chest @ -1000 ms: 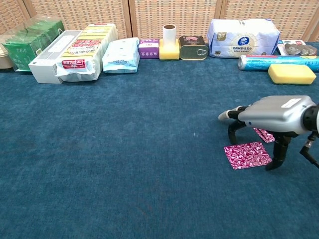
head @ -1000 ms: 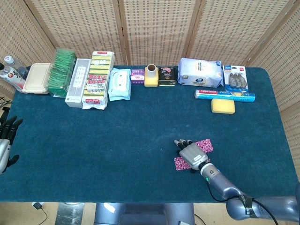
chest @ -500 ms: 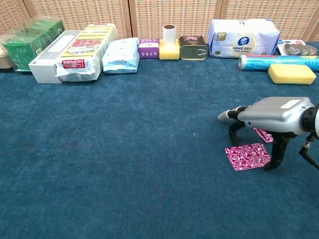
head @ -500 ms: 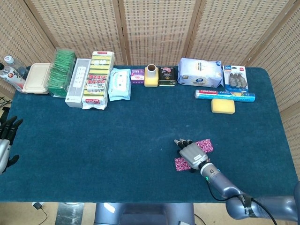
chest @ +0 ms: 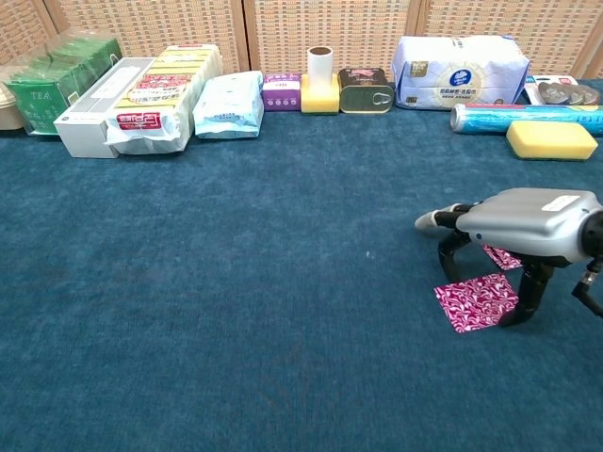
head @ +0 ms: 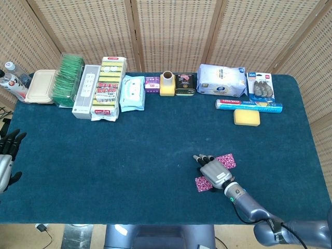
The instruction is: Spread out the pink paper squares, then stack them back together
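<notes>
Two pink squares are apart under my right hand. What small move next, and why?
Probably ease the fingers open and leave the near pink square apart from the far one. The right hand arches over both, with fingers planted at the near one's edges, and blue cloth shows between the squares, so they look spread already and letting go remains. The left hand is idle at the table edge.

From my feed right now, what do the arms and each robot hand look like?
The right robot hand has a smooth silver-grey shell bearing a small white label, with dark fingers. At its wrist a small green light glows, and the right arm behind it is rounded and metallic grey. The left robot hand shows only at the frame's edge: dark fingers on a pale grey body.
</notes>
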Available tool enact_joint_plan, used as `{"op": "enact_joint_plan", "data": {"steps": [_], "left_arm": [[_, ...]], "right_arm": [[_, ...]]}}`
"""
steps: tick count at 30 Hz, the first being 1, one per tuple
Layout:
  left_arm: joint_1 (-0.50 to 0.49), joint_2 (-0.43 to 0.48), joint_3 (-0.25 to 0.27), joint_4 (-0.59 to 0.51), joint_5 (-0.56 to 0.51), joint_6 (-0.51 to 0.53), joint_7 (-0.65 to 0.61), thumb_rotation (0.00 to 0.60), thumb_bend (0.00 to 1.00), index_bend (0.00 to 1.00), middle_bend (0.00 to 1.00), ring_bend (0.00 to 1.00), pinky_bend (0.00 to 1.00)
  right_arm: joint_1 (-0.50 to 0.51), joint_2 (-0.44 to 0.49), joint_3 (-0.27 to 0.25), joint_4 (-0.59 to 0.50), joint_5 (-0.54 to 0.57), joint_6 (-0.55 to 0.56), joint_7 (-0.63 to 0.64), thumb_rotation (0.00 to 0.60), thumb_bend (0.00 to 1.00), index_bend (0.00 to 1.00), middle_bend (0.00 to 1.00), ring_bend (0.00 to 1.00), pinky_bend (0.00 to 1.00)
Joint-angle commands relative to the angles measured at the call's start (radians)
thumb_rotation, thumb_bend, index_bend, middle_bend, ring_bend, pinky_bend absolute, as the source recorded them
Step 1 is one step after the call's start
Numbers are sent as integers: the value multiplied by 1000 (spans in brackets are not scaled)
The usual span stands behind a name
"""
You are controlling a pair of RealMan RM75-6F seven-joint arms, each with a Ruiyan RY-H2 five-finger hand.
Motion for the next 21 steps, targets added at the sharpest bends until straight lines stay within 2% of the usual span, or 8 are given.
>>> {"op": "enact_joint_plan", "data": {"steps": [1, 21], "left_arm": [[0, 0, 0, -1, 0, 1, 1, 600, 85, 0, 0, 0, 78], [3, 0, 3, -1, 6, 5, -1, 600, 85, 0, 0, 0, 78]], "right_arm": [[-10, 0, 0, 6, -21, 4, 17, 600, 197, 403, 34, 45, 146], [-51, 14, 0, 4, -88, 14, 52, 600, 197, 404, 34, 46, 146]]}}
